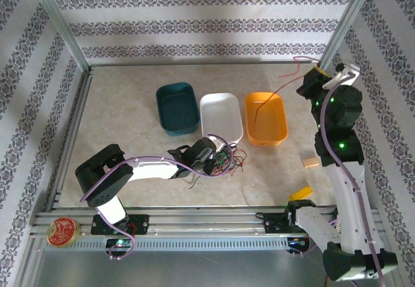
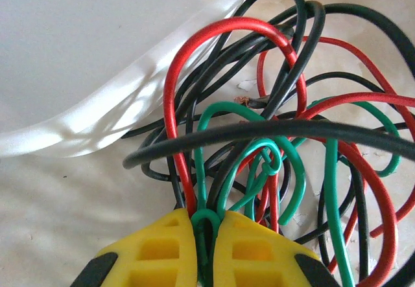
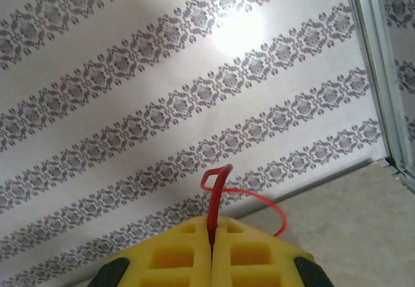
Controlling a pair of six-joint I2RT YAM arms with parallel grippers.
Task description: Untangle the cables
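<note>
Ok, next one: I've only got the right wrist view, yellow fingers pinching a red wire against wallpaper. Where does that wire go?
Observer: From the right gripper the red cable slants down to the orange tray.
Operator: And the left arm?
Observer: The left gripper is shut on a green cable in the tangle.
Operator: Where's that tangle?
Observer: On the table, beside the white tray's near end.
</note>
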